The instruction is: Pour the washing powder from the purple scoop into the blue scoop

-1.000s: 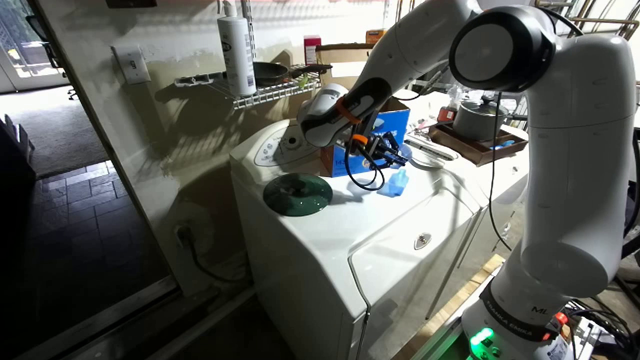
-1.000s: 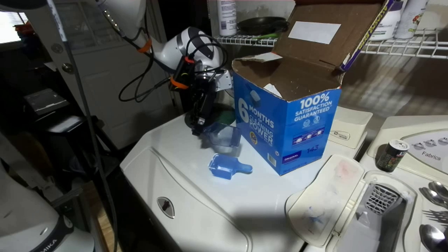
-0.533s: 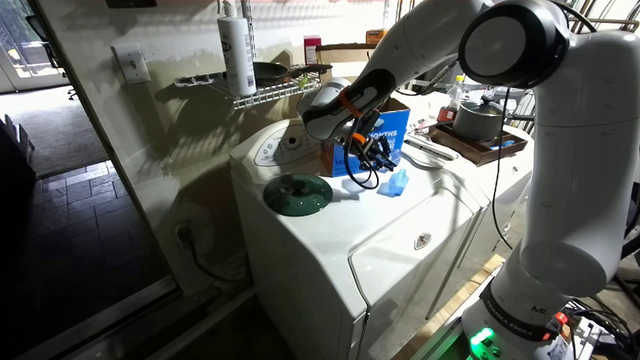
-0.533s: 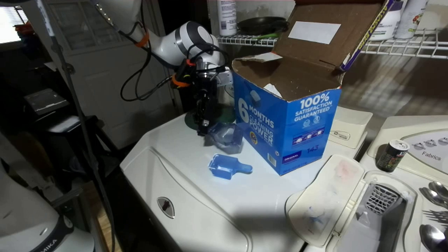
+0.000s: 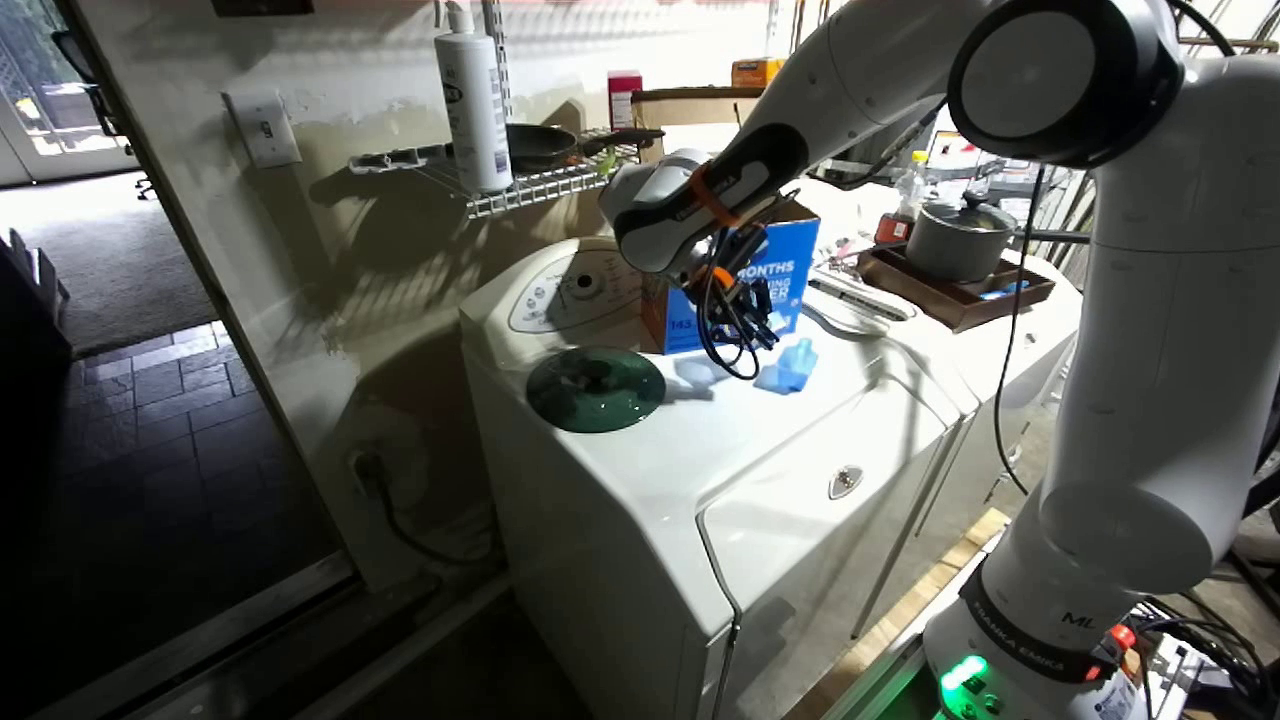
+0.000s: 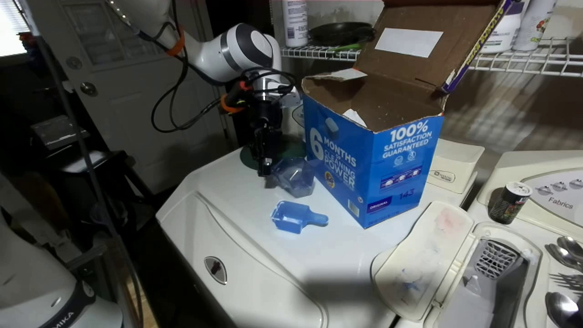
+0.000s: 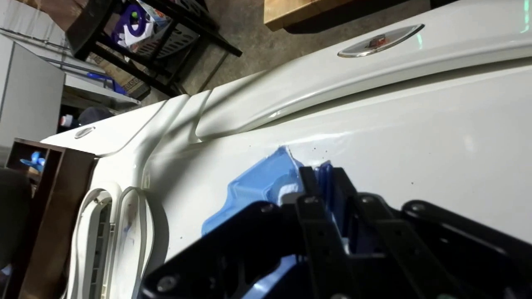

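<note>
The purple scoop (image 6: 296, 178), translucent blue-purple, is held by my gripper (image 6: 265, 167) beside the carton in an exterior view. It is tilted with its open side partly toward that camera; how much powder it holds is unclear. In the wrist view my gripper (image 7: 323, 171) is shut on the dark blue handle (image 7: 328, 182) of this scoop; part of the bowl is hidden under the fingers. The pale-blue scoop (image 6: 291, 217) lies on the white washer top in front of the purple scoop; it also shows in the wrist view (image 7: 257, 178) and an exterior view (image 5: 797, 366).
A big open blue carton (image 6: 405, 171) stands close beside the purple scoop. A dark green disc (image 5: 595, 390) lies on the washer (image 5: 640, 470). An open cream dispenser (image 6: 423, 259) lies to the right. A wire shelf (image 6: 323, 53) hangs behind.
My gripper has moved left and slightly down in an exterior view. The purple scoop has turned and tilted, so more of its opening faces a camera. The pale-blue scoop has not moved.
</note>
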Robot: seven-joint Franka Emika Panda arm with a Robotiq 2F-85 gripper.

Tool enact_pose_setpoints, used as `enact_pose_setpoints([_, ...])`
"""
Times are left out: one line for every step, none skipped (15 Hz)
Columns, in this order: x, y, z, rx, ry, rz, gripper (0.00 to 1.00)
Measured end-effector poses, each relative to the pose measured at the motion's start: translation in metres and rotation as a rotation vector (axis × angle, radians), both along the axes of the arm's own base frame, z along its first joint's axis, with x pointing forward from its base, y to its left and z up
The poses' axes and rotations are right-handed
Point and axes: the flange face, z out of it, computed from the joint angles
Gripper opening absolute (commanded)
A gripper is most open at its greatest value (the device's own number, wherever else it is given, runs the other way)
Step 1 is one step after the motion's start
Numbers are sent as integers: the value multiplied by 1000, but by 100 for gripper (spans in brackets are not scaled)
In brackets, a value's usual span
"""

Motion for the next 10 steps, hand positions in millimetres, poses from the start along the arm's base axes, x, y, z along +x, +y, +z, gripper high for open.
enact_pose_setpoints([0, 1, 2, 17, -14, 9, 3])
enact_pose_setpoints([0, 2, 3, 36, -28, 20, 3])
enact_pose_setpoints([0, 3, 5, 56, -43, 29, 3])
enact_pose_setpoints([-1, 4, 7, 77, -57, 38, 3])
enact_pose_setpoints([-2, 4, 8, 97, -69, 49, 3])
enact_pose_setpoints([-3, 5, 10, 118, -82, 61, 3])
enact_pose_setpoints([-4, 7, 12, 140, -94, 72, 3])
enact_pose_setpoints([-5, 8, 13, 164, -107, 84, 3])
enact_pose_setpoints([-7, 9, 15, 187, -118, 95, 3])
enact_pose_setpoints([-8, 10, 17, 211, -130, 106, 3])
